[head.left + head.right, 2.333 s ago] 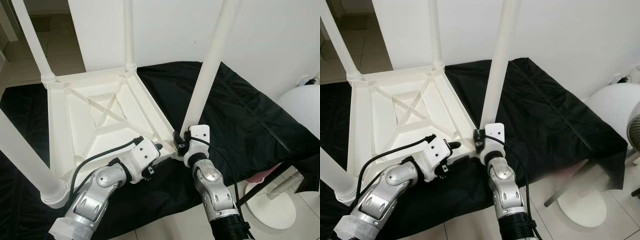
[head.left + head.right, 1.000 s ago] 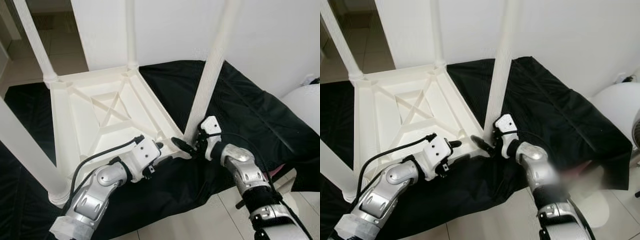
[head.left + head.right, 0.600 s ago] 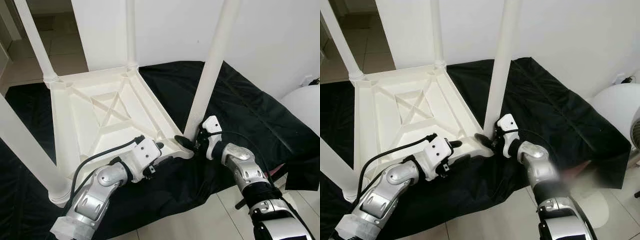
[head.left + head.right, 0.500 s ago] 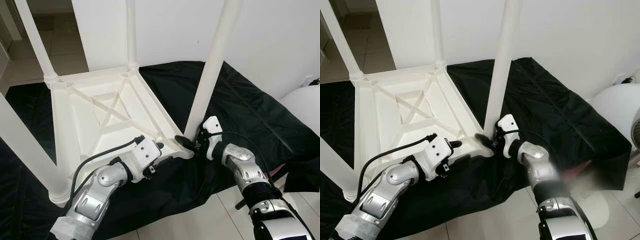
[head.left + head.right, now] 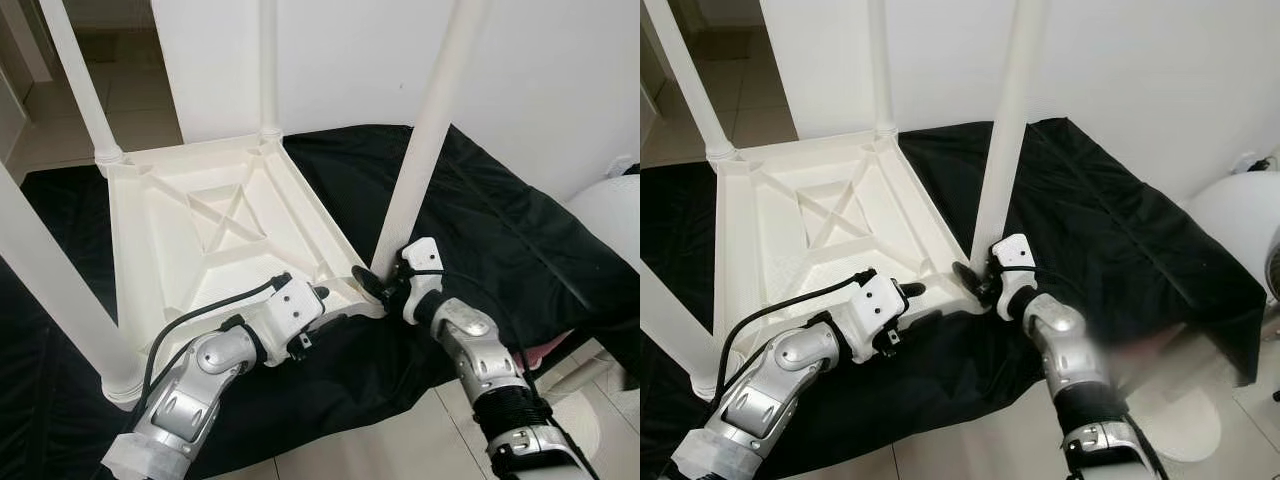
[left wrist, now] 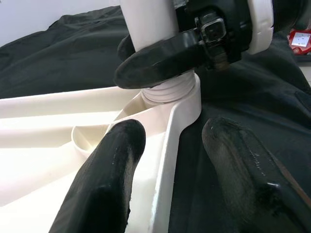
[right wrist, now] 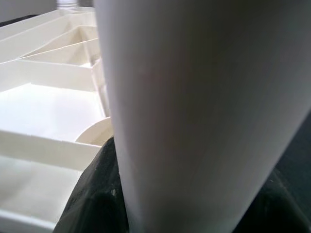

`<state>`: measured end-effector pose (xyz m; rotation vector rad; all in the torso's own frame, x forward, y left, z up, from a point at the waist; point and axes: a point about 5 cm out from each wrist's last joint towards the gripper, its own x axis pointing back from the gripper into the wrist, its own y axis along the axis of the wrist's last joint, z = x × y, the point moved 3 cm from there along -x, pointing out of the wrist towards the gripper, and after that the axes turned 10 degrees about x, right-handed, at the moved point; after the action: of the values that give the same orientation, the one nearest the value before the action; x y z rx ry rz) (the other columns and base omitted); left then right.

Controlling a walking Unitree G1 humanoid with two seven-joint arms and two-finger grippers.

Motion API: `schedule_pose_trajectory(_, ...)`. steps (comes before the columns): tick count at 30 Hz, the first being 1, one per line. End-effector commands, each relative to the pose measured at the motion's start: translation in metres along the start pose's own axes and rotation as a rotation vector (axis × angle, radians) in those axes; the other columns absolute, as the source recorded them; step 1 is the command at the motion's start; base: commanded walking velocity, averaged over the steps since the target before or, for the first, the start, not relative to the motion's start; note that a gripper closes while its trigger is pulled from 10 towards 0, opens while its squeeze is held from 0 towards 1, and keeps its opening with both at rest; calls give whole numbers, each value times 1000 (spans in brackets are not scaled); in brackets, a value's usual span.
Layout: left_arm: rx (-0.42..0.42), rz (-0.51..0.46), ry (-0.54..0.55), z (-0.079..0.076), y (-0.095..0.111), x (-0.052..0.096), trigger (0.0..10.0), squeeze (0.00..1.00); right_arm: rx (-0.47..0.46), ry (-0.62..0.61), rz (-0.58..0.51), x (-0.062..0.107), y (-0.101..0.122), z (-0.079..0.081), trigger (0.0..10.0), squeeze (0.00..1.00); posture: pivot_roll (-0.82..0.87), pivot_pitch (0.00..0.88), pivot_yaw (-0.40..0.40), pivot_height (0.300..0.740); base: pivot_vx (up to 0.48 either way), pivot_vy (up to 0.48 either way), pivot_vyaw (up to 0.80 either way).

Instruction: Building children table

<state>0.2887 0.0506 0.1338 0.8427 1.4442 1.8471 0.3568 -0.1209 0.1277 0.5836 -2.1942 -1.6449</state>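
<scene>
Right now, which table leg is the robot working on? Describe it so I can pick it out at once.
An upturned white table lies on a black cloth with four legs pointing up. The one is the leg at the near corner on the robot's right. Unlike the others, its base is clasped by the right gripper.

Three of the four table legs (image 5: 425,140) run off the top edge, my right end effector (image 5: 372,283) partly hides behind the nearest one, and the pink thing (image 5: 548,352) is blurred
</scene>
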Motion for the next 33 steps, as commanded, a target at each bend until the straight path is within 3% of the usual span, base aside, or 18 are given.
schedule_pose_trajectory(1,-4,22,7,1,-6,1,10000,0,-12,-91,57,5,-10,-8,10000,0,-36,6,-23,740,0,0,0)
schedule_pose_trajectory(3,9,16,19,2,-5,3,10000,0,-41,-175,63,8,-6,1,10000,0,-33,15,-25,740,0,0,0)
schedule_pose_trajectory(9,10,15,24,2,-5,3,10000,0,-49,-225,59,9,-3,7,10000,0,-31,20,-27,740,0,0,0)
schedule_pose_trajectory(15,19,-7,66,6,-1,2,10000,0,-92,-406,54,12,-1,18,10000,0,-20,26,-38,740,0,0,0)
schedule_pose_trajectory(20,20,-8,74,7,-1,3,10000,0,-158,-437,43,9,4,26,10000,0,-20,27,-38,740,0,0,0)
schedule_pose_trajectory(21,19,-7,76,7,-1,3,10000,0,-169,-429,30,8,7,29,10000,753,-23,33,-30,740,0,0,0)
schedule_pose_trajectory(22,19,-7,76,7,-1,3,10000,0,-169,-429,30,8,7,29,10000,753,-23,33,-30,740,0,0,0)
schedule_pose_trajectory(23,17,-9,83,8,-1,2,10000,0,-172,-411,11,9,11,30,10000,1000,-23,33,-30,740,0,0,0)
schedule_pose_trajectory(27,6,-11,109,13,0,3,10000,0,-155,-398,-19,13,16,27,10000,1000,-27,39,-29,740,0,0,0)
schedule_pose_trajectory(28,9,-16,125,16,1,3,10000,0,-137,-389,-21,15,16,24,10000,855,-33,43,-27,740,0,0,0)
schedule_pose_trajectory(31,12,-19,135,18,2,3,10000,0,-125,-382,-21,16,15,23,10000,855,-33,43,-27,740,0,0,0)
schedule_pose_trajectory(32,14,-20,145,20,3,3,10000,0,-124,-378,-25,18,15,22,10000,0,-33,43,-27,740,0,0,0)
schedule_pose_trajectory(33,16,-17,153,22,2,4,10000,0,-122,-367,-27,19,15,23,10000,0,-33,43,-27,740,0,0,0)
